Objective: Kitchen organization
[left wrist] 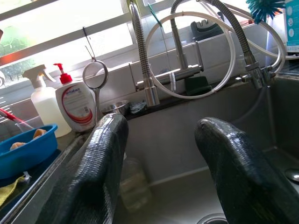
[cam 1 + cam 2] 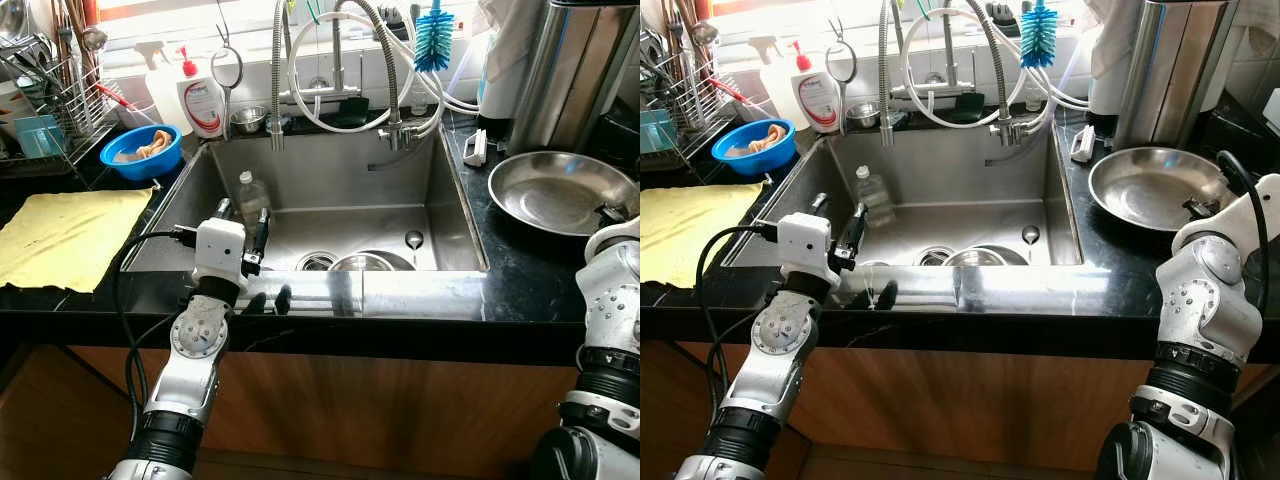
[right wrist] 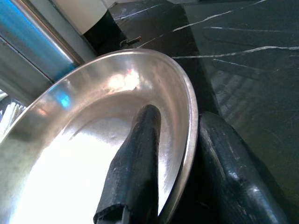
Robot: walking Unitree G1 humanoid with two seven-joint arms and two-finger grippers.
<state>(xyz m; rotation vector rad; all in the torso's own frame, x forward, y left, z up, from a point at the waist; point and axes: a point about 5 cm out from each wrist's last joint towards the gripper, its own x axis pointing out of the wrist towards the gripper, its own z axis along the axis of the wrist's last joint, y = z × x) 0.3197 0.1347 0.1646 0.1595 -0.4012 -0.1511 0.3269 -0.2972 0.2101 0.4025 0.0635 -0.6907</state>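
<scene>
A wide steel pan (image 2: 548,192) lies on the black counter to the right of the sink (image 2: 330,225). My right gripper (image 3: 182,117) is open around the steel pan's (image 3: 70,140) near rim, one finger inside the pan and the other outside it. A clear plastic bottle (image 2: 250,196) stands in the sink's left part. My left gripper (image 2: 243,217) hovers open over the sink's front left corner, pointing at the bottle (image 1: 133,182) with nothing between its fingers (image 1: 93,177).
Steel bowls (image 2: 365,262) sit at the sink bottom near the drain. A blue bowl (image 2: 145,150), a soap bottle (image 2: 203,100) and a dish rack (image 2: 45,90) stand at the back left. A yellow cloth (image 2: 65,235) covers the left counter. A tall steel canister (image 2: 580,70) stands behind the pan.
</scene>
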